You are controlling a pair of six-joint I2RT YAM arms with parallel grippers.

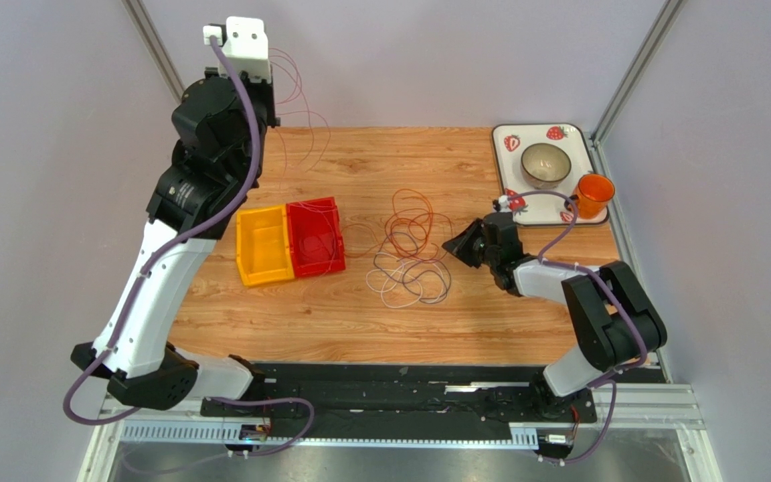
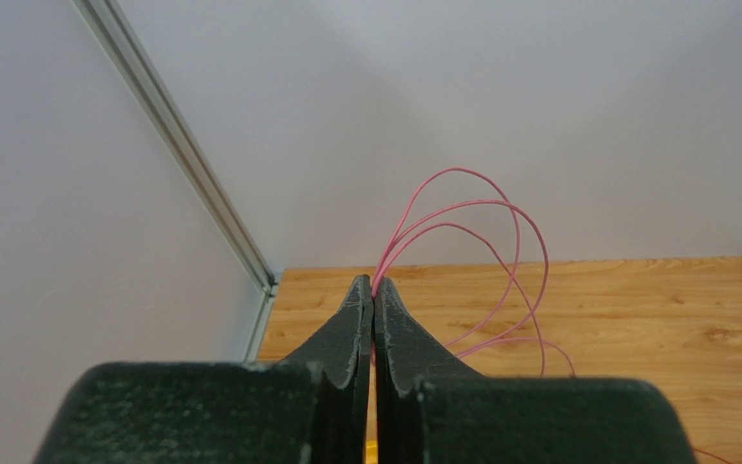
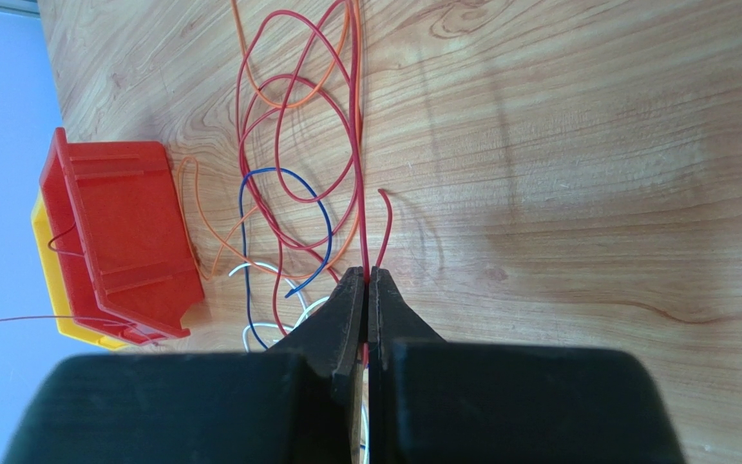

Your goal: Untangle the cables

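Observation:
A tangle of thin cables [image 1: 410, 246] lies mid-table, red and orange loops above white ones. My right gripper [image 1: 450, 246] sits low at the tangle's right edge. In the right wrist view it [image 3: 366, 277] is shut on a red cable [image 3: 357, 193], which runs straight out from the tips; its short free end curls just to the right. Blue [image 3: 245, 193], orange [image 3: 268, 97] and white [image 3: 268, 269] cables lie beyond. My left gripper [image 1: 271, 105] is raised high at the far left, shut [image 2: 374, 283] on a pink-red cable [image 2: 518, 251] whose loops hang over the table's back edge [image 1: 304, 115].
A yellow bin [image 1: 264, 244] and a red bin [image 1: 316, 236] stand side by side left of the tangle; a thin red wire lies in the red bin [image 3: 118, 232]. A strawberry-patterned tray [image 1: 505, 136] at the back right holds a bowl [image 1: 545, 164] and an orange cup [image 1: 593, 193].

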